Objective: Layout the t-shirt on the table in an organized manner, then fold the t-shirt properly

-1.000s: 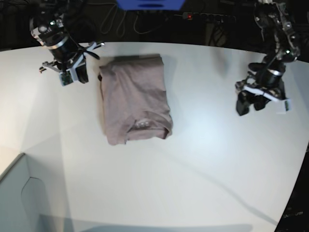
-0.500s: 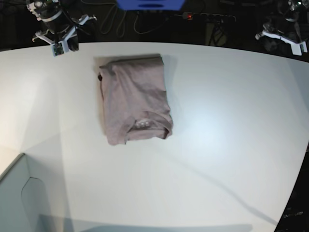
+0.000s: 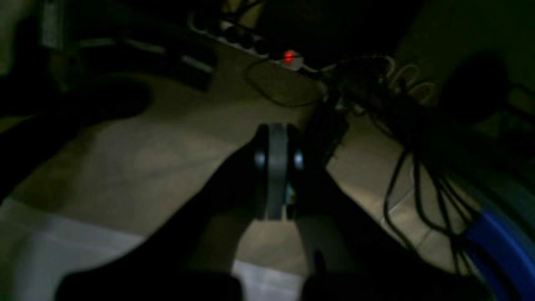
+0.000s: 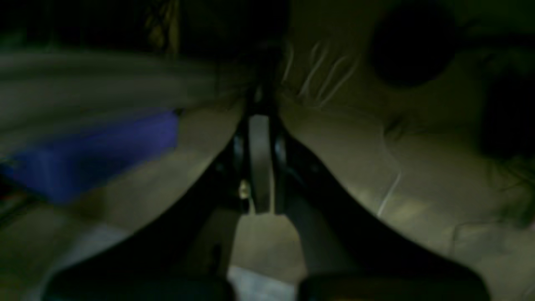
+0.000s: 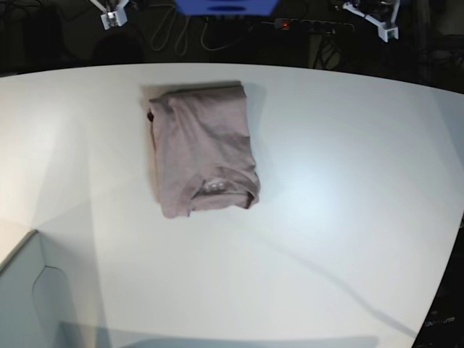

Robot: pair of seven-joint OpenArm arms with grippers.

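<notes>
The mauve t-shirt (image 5: 204, 148) lies folded into a compact rectangle on the far-middle part of the white table (image 5: 326, 217), its collar and pale neck label facing the near side. Both arms are pulled back past the table's far edge, well away from the shirt. In the base view only a white piece of my left arm (image 5: 377, 18) and of my right arm (image 5: 112, 12) shows at the top. In the left wrist view my left gripper (image 3: 276, 133) is shut on nothing above dark floor. My right gripper (image 4: 260, 121) is likewise shut and empty.
A pale box-like corner piece (image 5: 29, 290) stands at the near left. Behind the table lie a blue object (image 5: 225, 6), a power strip with a red light (image 5: 304, 25) and tangled cables (image 3: 418, 138).
Both arms have drawn back beyond the table's far edge, almost out of the base view. The left gripper has shut. The shirt has not moved.
</notes>
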